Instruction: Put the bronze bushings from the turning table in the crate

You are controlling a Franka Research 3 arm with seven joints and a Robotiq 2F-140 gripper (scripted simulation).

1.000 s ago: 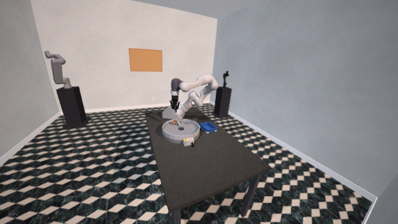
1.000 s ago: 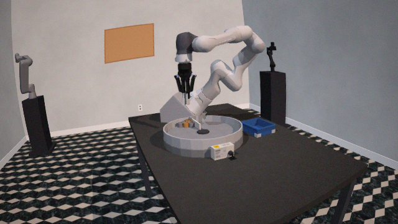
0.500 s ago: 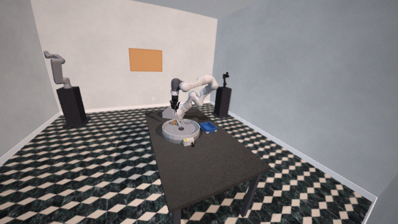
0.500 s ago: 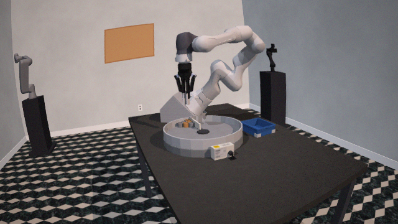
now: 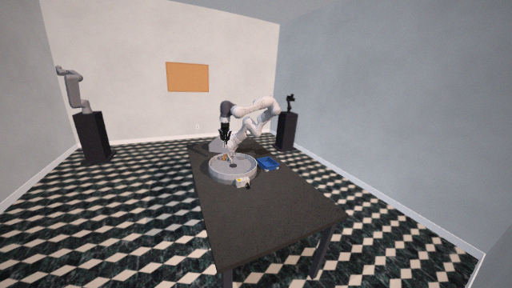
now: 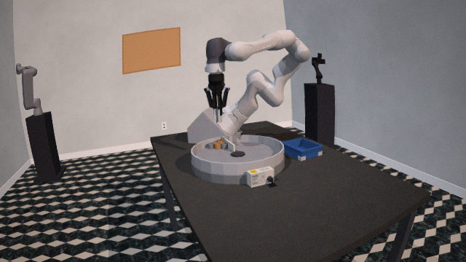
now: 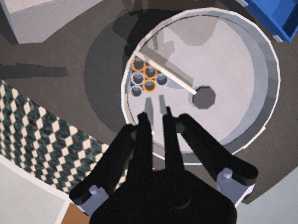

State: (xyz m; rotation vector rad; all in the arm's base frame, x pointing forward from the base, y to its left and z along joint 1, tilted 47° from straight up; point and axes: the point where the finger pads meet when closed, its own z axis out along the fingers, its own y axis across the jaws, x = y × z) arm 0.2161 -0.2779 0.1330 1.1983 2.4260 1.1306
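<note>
The grey turning table (image 5: 230, 173) (image 6: 226, 171) (image 7: 266, 90) has a raised round wall. Three bronze bushings, one of them here (image 7: 149, 91) (image 6: 218, 145), stand upright in a tight cluster with three steel bushings, one of them here (image 7: 136, 95), near the wall beside a white bar. My gripper (image 5: 225, 143) (image 6: 218, 119) (image 7: 156, 103) is nearly fully closed, with only a narrow gap between the fingertips and nothing in it. It points down and hangs above the turning table, clear of the bushings. The blue crate (image 5: 273, 166) (image 6: 311, 153) (image 7: 272, 22) shows no bushing in its visible part.
The white bar (image 6: 231, 145) (image 7: 167, 73) runs from the wall to the dark hub (image 6: 237, 154) (image 7: 203, 97) of the turning table. A small white box (image 5: 242, 182) (image 6: 260, 177) with a black part beside it stands against the near outer wall. The crate stands right of the turning table.
</note>
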